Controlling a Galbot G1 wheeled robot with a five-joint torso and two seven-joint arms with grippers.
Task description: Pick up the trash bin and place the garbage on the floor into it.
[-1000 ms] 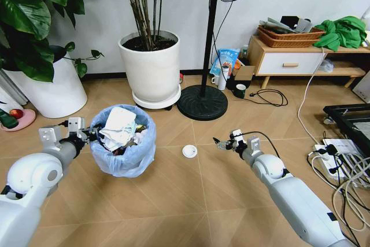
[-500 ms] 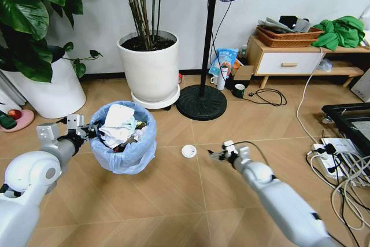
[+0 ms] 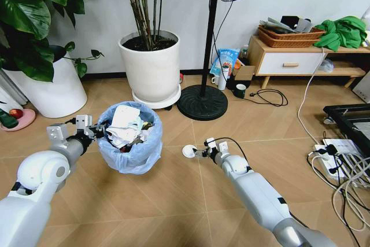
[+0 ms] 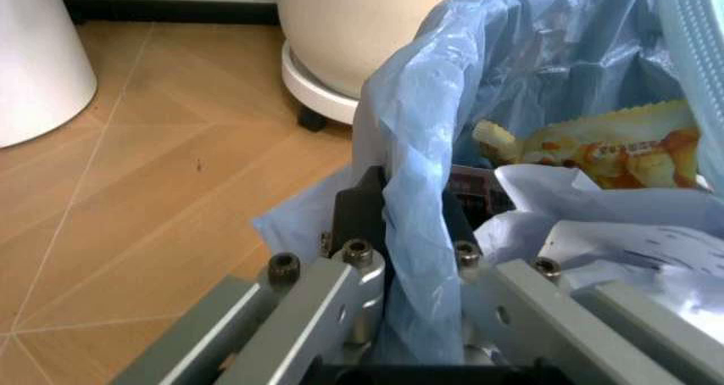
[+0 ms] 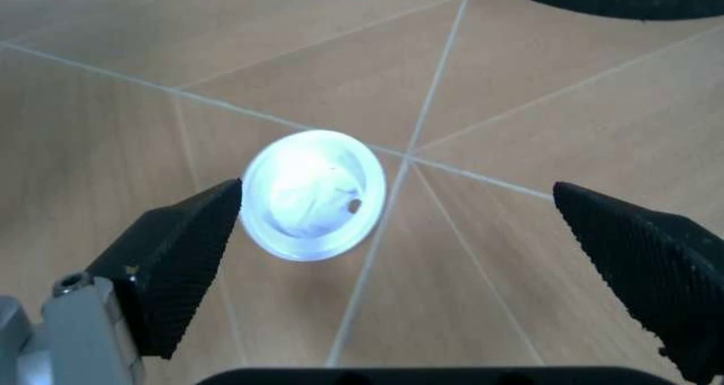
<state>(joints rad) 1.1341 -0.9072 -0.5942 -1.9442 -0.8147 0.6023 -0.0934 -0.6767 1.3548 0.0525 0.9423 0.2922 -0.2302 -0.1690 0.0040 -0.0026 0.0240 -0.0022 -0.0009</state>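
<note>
The trash bin (image 3: 129, 150), lined with a light-blue bag and full of paper and wrappers, is at the left. My left gripper (image 3: 96, 132) is shut on its near rim; in the left wrist view the fingers (image 4: 359, 224) pinch the bag's edge (image 4: 421, 160). I cannot tell whether the bin rests on the floor (image 3: 173, 201). One piece of garbage, a white disc (image 3: 188, 151), lies on the planks. My right gripper (image 3: 200, 153) hovers low right beside it, open. In the right wrist view the disc (image 5: 311, 194) lies between the spread fingertips (image 5: 186, 249), closer to one.
A white plant pot on a wheeled stand (image 3: 151, 70) and a fan's black base (image 3: 202, 102) stand just behind the disc. A larger pot (image 3: 49, 88) is at the far left. Cables and a power strip (image 3: 335, 157) lie at the right, a wooden cabinet (image 3: 300, 59) behind them.
My right arm has swung left and lower, bringing its open gripper from the middle right up to the white disc. The left gripper and bin shifted slightly right.
</note>
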